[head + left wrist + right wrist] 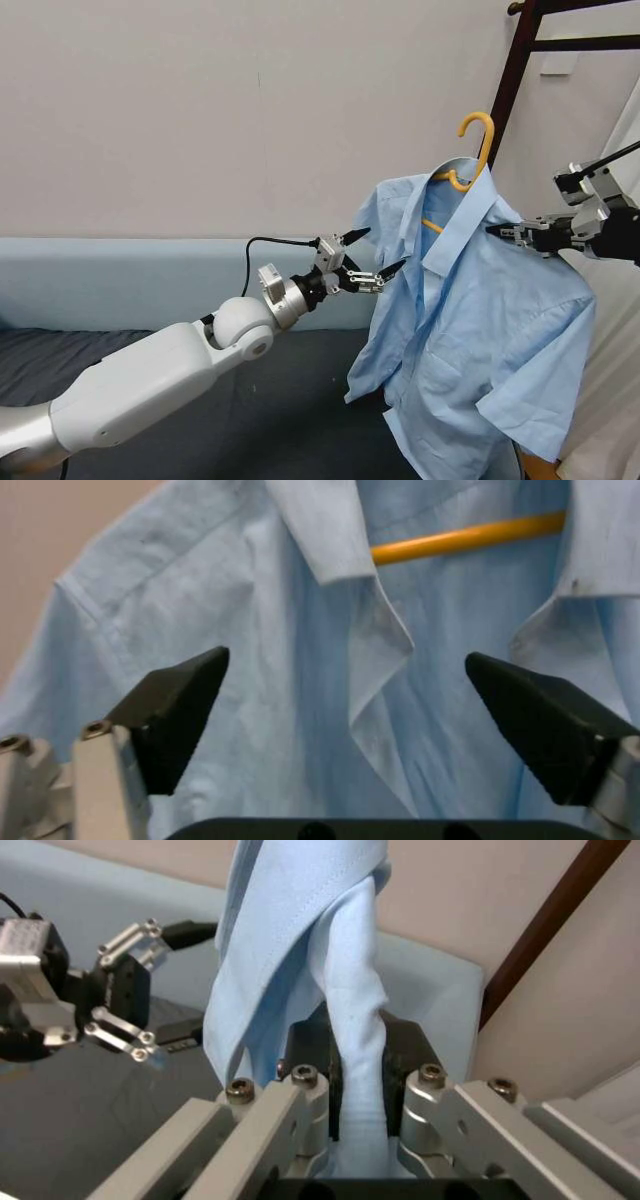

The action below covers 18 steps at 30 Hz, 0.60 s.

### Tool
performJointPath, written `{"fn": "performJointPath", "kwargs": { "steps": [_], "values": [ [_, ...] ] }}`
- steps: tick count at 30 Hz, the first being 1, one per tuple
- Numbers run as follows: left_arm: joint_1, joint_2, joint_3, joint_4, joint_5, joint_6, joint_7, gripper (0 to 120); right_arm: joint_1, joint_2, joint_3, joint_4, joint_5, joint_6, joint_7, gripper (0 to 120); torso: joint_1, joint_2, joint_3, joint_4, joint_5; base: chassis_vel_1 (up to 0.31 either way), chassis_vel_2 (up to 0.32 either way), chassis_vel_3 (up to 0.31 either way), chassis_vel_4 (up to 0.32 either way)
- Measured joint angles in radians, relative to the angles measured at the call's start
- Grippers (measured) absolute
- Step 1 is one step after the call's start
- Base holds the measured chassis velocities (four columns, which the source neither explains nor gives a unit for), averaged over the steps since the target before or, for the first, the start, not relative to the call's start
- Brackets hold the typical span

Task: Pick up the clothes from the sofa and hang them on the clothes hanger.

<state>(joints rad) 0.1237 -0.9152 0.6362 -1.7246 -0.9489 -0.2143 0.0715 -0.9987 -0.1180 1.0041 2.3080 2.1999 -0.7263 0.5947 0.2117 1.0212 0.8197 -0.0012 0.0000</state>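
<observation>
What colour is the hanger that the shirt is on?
Yellow-orange. The hanger shows best in the head view, its hook rising above the light blue shirt.

The left arm (pixel 150 385) was a smooth white shell with a ball joint, silver wrist and looping black cable (pixel 262 243). The left gripper (pixel 383 249) had black pointed fingertips (pixel 180 705) on silver links. The right gripper (pixel 497 232) was grey metal with round screws (pixel 431 1074).

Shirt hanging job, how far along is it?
Done: the blue shirt is off the sofa and draped on the yellow hanger. In hand: the right gripper is shut on its shoulder; the left gripper is open beside it. Left: the hook rests on nothing yet.
</observation>
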Motion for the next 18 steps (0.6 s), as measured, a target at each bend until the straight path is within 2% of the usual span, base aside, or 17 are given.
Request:
{"fn": "performJointPath", "kwargs": {
  "steps": [2,5,7,9,11,14,16,18],
  "values": [
    [-0.001,-0.015,0.008,0.006,0.000,0.002,-0.007,84,0.000,-0.004,0.000,-0.004,0.000,0.000,-0.002,8,0.000,0.000,0.000,0.0000,0.0000,0.000,0.000,0.000,0.000],
    [0.004,-0.047,0.023,0.017,-0.001,0.005,-0.026,68,0.000,-0.013,0.002,-0.012,0.000,0.001,-0.005,8,0.000,0.000,0.000,-0.0001,0.0000,0.000,0.000,0.000,0.000],
    [0.006,-0.051,0.024,0.019,-0.001,0.005,-0.029,67,0.000,-0.013,0.002,-0.013,0.000,0.001,-0.005,8,0.000,0.000,0.000,-0.0001,0.0000,0.000,0.000,0.000,0.000],
    [0.013,-0.058,0.026,0.019,0.001,0.006,-0.039,55,0.000,-0.014,0.000,-0.015,-0.003,-0.002,-0.005,8,0.000,0.000,0.000,0.0001,0.0000,0.000,0.000,0.000,0.000],
    [0.014,-0.059,0.026,0.019,0.001,0.006,-0.040,52,-0.001,-0.014,-0.003,-0.016,-0.007,-0.002,-0.006,8,0.000,0.000,0.000,0.0002,0.0000,0.000,0.000,0.000,0.000],
    [0.015,-0.063,0.028,0.022,0.001,0.008,-0.042,36,-0.005,-0.014,-0.010,-0.021,-0.027,-0.002,-0.012,8,0.000,0.000,0.000,0.0002,0.0000,0.000,0.000,0.000,0.000],
    [0.013,-0.066,0.028,0.025,0.001,0.009,-0.042,34,-0.005,-0.014,-0.011,-0.022,-0.029,-0.002,-0.013,8,0.000,0.000,0.000,0.0002,0.0000,0.000,0.000,0.000,0.000],
    [0.009,-0.078,0.029,0.035,0.001,0.011,-0.046,23,-0.006,-0.014,-0.011,-0.022,-0.030,-0.002,-0.015,8,0.000,0.000,0.000,0.0002,0.0000,0.000,0.000,0.000,0.000]
  ]
}}
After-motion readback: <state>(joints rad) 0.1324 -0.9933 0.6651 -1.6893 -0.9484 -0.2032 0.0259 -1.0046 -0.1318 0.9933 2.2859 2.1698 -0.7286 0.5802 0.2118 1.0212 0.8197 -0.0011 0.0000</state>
